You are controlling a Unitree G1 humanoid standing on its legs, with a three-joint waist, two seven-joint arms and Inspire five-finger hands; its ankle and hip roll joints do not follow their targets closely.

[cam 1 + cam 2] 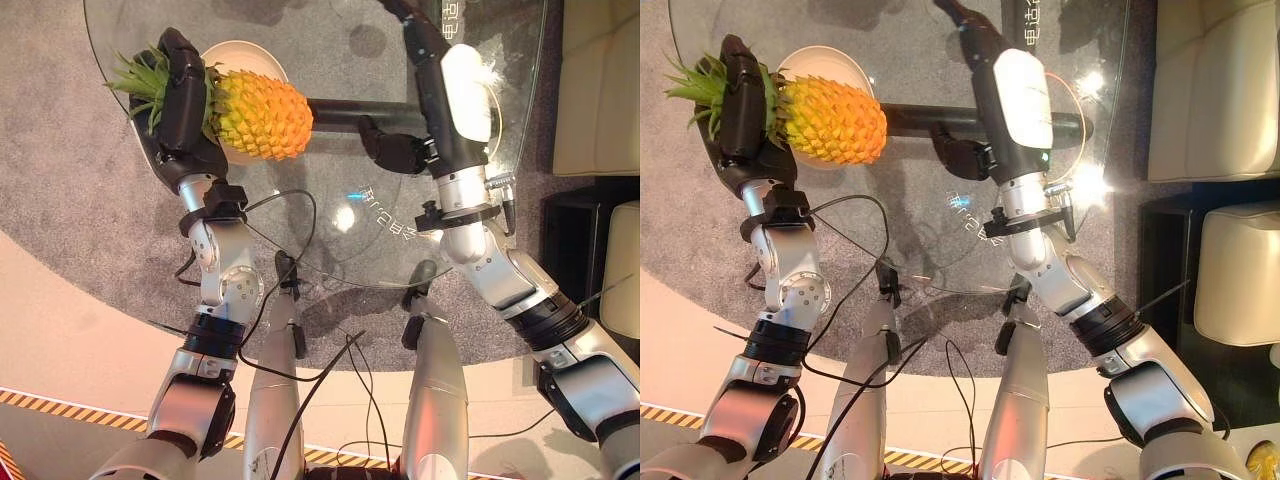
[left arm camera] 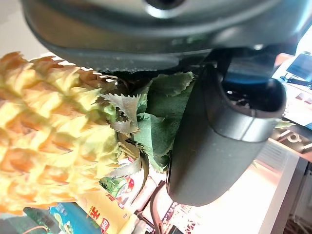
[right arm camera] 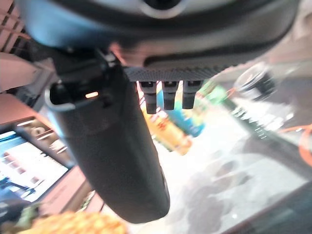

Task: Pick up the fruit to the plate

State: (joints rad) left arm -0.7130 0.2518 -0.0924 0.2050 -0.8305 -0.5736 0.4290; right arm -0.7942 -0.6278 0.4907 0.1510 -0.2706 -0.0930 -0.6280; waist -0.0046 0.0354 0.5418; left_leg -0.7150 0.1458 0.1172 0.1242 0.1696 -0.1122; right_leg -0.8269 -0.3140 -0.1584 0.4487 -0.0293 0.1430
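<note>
I see a pineapple (image 1: pixel 262 115) with a rough, scaly orange-yellow skin that has a slight plastic-like sheen, and its leaves (image 2: pixel 155 117) look stiff, matt and saw-edged. My left hand (image 1: pixel 178 95) around the crown is smooth dark plastic with a dull gloss; my right hand (image 1: pixel 392 148) has the same finish. The table (image 1: pixel 350 215) is clear, glossy glass throwing bright reflections. The plate (image 1: pixel 255 55) looks smooth, cream and glazed. Under the glass, the carpet (image 1: pixel 60 160) is grey, matt and nubbly.
</note>
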